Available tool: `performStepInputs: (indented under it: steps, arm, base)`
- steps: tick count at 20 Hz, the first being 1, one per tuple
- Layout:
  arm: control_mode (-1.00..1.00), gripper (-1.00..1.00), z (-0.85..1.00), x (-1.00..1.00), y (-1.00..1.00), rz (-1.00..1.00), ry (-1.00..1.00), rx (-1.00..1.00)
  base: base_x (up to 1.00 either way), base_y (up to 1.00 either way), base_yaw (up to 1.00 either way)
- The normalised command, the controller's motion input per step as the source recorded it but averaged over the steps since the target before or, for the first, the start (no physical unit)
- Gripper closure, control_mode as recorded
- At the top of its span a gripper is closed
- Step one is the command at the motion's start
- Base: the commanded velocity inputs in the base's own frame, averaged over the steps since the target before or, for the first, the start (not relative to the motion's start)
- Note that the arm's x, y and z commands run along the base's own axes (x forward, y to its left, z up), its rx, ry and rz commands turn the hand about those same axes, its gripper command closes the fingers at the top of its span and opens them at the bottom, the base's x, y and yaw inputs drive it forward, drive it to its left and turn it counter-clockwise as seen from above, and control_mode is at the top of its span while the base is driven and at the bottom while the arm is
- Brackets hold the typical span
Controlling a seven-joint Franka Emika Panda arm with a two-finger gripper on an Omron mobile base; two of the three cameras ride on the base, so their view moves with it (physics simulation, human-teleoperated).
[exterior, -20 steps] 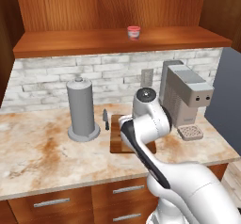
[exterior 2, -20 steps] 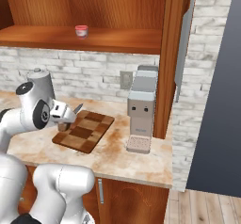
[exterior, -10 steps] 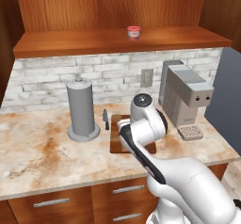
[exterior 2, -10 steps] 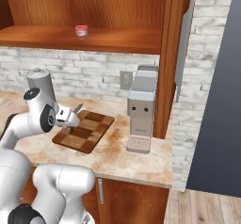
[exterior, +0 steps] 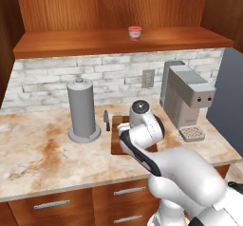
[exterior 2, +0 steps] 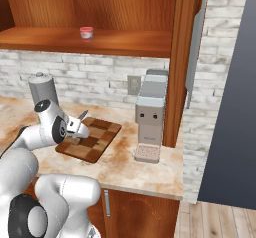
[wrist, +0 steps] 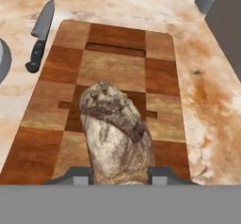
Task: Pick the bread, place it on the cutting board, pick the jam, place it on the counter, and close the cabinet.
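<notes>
While gripped: one bread (wrist: 116, 133)

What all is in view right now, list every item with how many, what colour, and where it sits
bread: one, dark brown mottled crust, held over the cutting board
cutting board: one, checkered dark and light brown, on the counter
jam: one, red jar with pale band, on the open cabinet shelf
knife: one, black handle and grey blade, on the counter beside the board
canister: one, grey, tall, on the counter by the knife
coffee machine: one, grey, at the counter's right end
wall outlet: one, grey, on the brick backsplash
cabinet: one, reddish-brown, door open
counter: one, beige with orange-brown blotches, above wooden drawers
tool: one, dark tips, shut on the bread
</notes>
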Motion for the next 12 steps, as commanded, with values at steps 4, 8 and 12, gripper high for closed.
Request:
performStepInputs:
  steps: [4,8,12]
  arm:
    - [-1.0,1.0,-0.27,0.41,0.0,-0.03,0.0,0.0]
    - [-1.0,1.0,-0.22,0.42,0.0,-0.03,0.0,0.0]
    - [-1.0,1.0,-0.23,0.35,0.0,-0.02,0.0,0.0]
  base:
    - [0.0,0.0,0.0]
    - [0.0,0.0,0.0]
    - [0.0,0.0,0.0]
